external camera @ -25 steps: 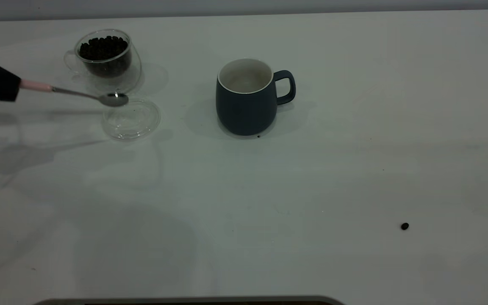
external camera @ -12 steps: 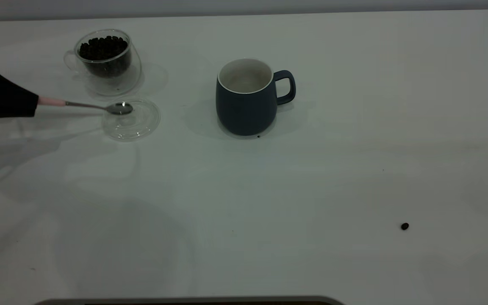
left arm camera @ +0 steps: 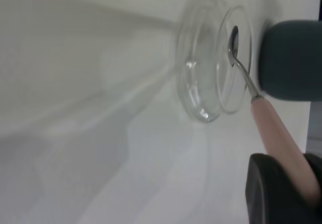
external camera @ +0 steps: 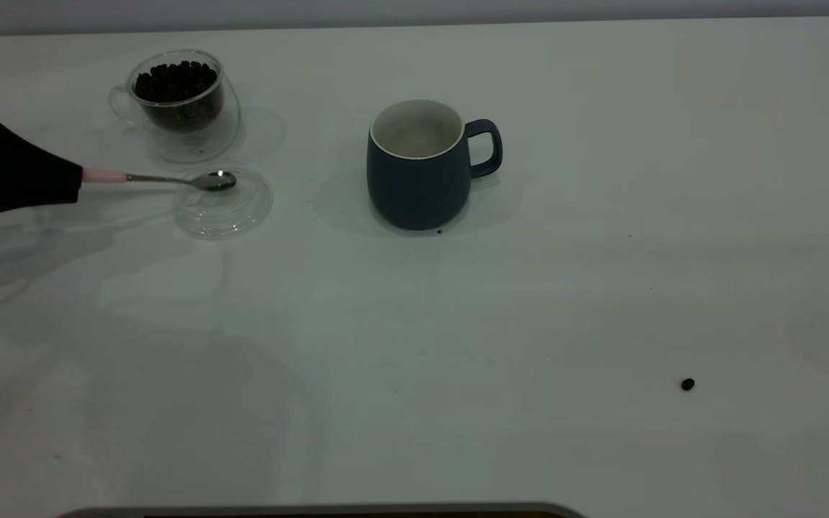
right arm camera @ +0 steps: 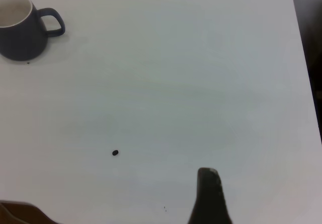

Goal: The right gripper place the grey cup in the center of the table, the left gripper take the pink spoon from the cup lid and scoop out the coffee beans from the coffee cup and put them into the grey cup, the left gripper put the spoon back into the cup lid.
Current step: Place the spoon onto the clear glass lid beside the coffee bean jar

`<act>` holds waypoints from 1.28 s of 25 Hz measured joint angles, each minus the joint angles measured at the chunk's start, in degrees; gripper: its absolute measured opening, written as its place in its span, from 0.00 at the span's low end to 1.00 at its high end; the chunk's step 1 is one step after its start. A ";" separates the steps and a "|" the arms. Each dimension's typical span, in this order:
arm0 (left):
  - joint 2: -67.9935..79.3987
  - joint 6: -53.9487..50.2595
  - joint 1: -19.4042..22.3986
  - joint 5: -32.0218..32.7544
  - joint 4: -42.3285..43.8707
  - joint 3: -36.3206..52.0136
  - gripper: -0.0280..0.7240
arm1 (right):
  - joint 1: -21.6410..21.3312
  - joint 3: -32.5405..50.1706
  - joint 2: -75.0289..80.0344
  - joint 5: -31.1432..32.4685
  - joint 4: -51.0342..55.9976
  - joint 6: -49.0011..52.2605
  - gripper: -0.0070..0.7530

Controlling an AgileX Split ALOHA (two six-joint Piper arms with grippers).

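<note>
My left gripper reaches in from the left edge, shut on the pale pink handle of the pink spoon. The spoon lies nearly level, and its metal bowl is over the far part of the cup lid. In the left wrist view the gripper grips the handle, with the lid and the grey cup beyond it. The coffee cup with coffee beans stands behind the lid. The grey cup stands upright mid-table, handle to the right. My right gripper hangs over the table's right part, far from the cup.
A single stray bean lies on the white table at front right and also shows in the right wrist view. The table's rounded corner is at far right.
My left gripper has moved right and come further into view. The spoon has come down and levelled, and its bowl has shifted from the lid's far-left edge to over the lid.
</note>
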 joint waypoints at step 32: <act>-0.19 7.26 -5.69 -5.24 0.32 -0.14 0.68 | 0.00 0.00 0.00 0.00 0.00 0.00 0.79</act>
